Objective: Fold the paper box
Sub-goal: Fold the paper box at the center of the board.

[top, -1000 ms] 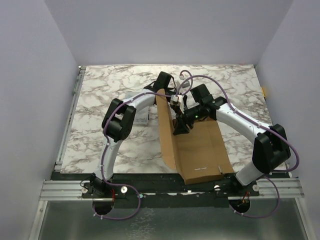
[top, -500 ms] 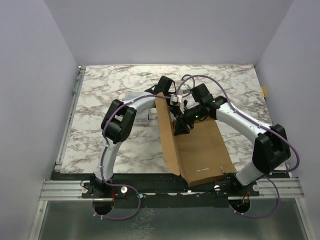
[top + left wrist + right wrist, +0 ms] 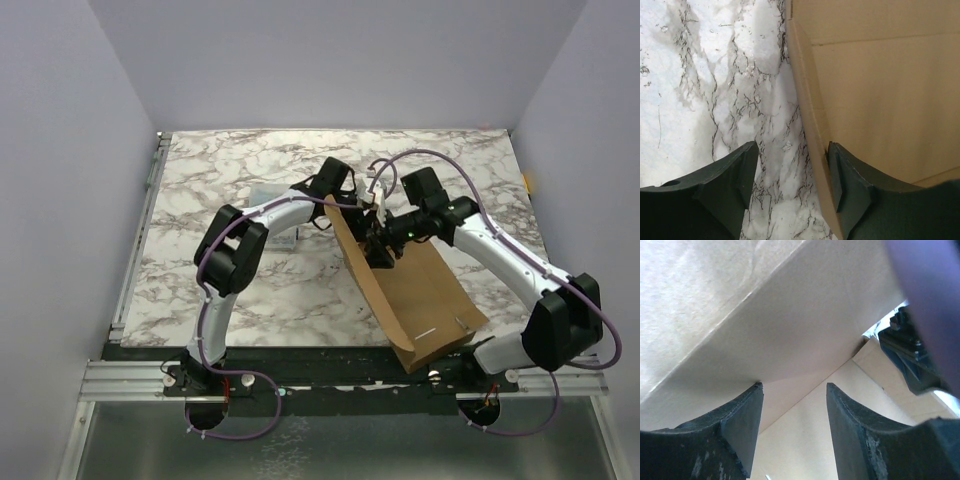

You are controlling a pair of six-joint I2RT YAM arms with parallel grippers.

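The paper box [image 3: 430, 290] is a brown cardboard sheet lying at an angle right of centre, with its long left flap [image 3: 365, 275] raised. My left gripper [image 3: 368, 205] is open at the sheet's far end. In the left wrist view [image 3: 792, 150] it straddles the flap's edge [image 3: 812, 130], which rests against the right finger [image 3: 855, 195]. My right gripper [image 3: 380, 250] is open well above the sheet, inside the raised flap. In the right wrist view [image 3: 794, 387] cardboard [image 3: 790, 315] fills the frame and the left fingertip [image 3: 747, 405] touches the raised panel.
A small clear plastic case [image 3: 272, 232] lies on the marble table [image 3: 220, 170] left of the sheet, partly under my left arm. The sheet's near corner [image 3: 425, 365] overhangs the table's front edge by the arm bases. Walls enclose the table on three sides.
The sheet has swung, its near end moving right and its far end shifting right. My right gripper moved right with it. The raised flap now leans more.
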